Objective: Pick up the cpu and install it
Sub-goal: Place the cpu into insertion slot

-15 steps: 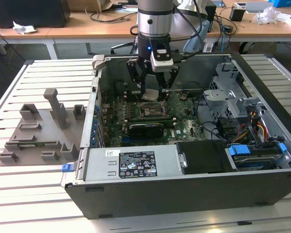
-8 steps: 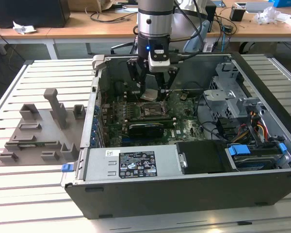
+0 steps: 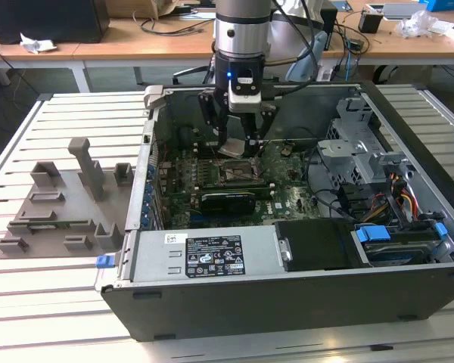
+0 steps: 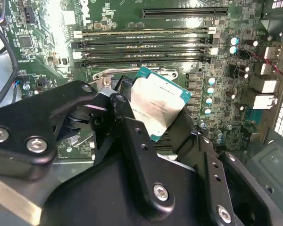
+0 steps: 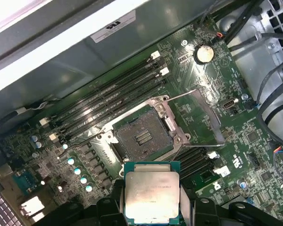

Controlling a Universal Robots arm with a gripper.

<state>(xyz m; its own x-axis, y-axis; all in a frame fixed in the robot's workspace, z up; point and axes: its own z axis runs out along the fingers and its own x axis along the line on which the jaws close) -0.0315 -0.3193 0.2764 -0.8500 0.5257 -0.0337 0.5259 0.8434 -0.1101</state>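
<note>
While the cpu (image 5: 152, 193) is clamped in the gripper (image 3: 234, 138), it is held above the open socket (image 5: 140, 136), far inside the computer case (image 3: 287, 302); the carry is judged nearly done, and square alignment with the socket is called for.

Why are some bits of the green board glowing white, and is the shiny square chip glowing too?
In the second wrist view, glare whitens part of the motherboard, and the cpu held in the gripper gleams pale; in the first wrist view, the rim of the computer case burns white and the coin battery sparkles; in the exterior view, light is even, dimmer inside the case.
</note>
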